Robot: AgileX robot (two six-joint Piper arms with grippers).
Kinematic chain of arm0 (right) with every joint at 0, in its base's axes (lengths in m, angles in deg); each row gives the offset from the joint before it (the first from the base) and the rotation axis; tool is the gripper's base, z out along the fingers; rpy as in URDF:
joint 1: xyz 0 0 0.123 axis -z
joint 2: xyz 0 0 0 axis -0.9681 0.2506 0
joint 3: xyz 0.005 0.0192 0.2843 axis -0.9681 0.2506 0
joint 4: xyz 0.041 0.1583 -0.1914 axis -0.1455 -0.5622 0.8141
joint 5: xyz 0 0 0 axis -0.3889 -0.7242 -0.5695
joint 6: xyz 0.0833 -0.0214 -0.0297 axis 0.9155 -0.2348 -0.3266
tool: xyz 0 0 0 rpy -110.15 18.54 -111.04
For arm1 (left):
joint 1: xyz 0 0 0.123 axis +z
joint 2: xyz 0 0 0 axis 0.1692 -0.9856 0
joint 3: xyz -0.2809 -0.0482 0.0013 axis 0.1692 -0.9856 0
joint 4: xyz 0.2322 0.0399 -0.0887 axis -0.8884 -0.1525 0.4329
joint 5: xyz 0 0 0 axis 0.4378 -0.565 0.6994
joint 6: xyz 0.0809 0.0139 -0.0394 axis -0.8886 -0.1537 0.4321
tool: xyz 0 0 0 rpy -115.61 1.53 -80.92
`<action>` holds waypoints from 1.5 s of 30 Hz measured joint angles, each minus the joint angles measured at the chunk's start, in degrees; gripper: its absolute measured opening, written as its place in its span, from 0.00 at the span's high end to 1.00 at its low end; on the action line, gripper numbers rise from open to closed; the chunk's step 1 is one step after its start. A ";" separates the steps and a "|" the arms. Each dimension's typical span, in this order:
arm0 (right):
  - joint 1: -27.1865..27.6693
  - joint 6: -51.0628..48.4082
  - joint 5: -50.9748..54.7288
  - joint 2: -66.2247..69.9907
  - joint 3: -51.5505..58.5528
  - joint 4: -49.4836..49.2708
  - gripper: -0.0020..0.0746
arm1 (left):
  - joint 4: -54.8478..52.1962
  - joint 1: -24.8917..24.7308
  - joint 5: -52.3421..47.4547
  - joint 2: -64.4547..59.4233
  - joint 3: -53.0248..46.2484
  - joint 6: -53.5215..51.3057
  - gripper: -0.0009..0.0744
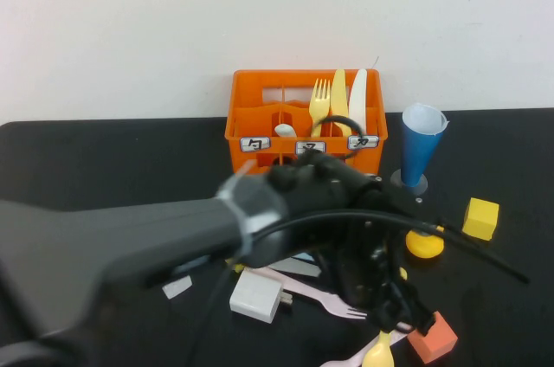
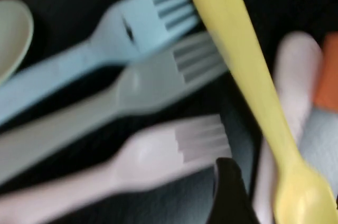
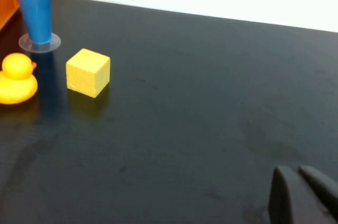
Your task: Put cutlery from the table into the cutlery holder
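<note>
Left gripper (image 1: 394, 311) is reaching low across the table (image 1: 86, 159) into the cutlery pile near the front edge – its jaws part open. Up close: yellow spoon (image 2: 248, 86) lying beside a blue fork (image 2: 105, 44), grey fork (image 2: 132, 89) and pink fork (image 2: 158, 152). Cutlery holder (image 1: 260, 116) sits at the back. Right gripper (image 3: 303, 195) hovers over bare table, jaws pressed together – yellow cube (image 3: 88, 72) well apart from it

Beside the black left gripper (image 1: 394, 319) lie a yellow spoon (image 2: 248, 81), a light blue fork (image 2: 105, 44), a grey fork (image 2: 127, 92) and a pink fork (image 2: 142, 155) on the glossy black table (image 3: 211, 102). The black right gripper (image 3: 303, 195) hovers well apart from a yellow cube (image 3: 88, 72), yellow duck (image 3: 17, 78) and blue cone cup (image 3: 34, 2). The cutlery holder (image 1: 303, 120) is orange with white, black-lettered labels.
</note>
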 joint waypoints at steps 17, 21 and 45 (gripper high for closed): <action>0.00 0.00 0.00 0.00 0.00 0.00 0.98 | -2.94 0.00 -2.31 -13.37 13.62 5.61 0.52; 0.00 0.00 0.00 0.00 0.00 0.00 0.98 | -2.42 0.00 -3.26 -14.09 14.28 5.72 0.52; 0.00 0.00 0.00 0.00 0.00 0.00 0.98 | -6.05 -0.64 -4.70 -12.49 14.38 3.81 0.80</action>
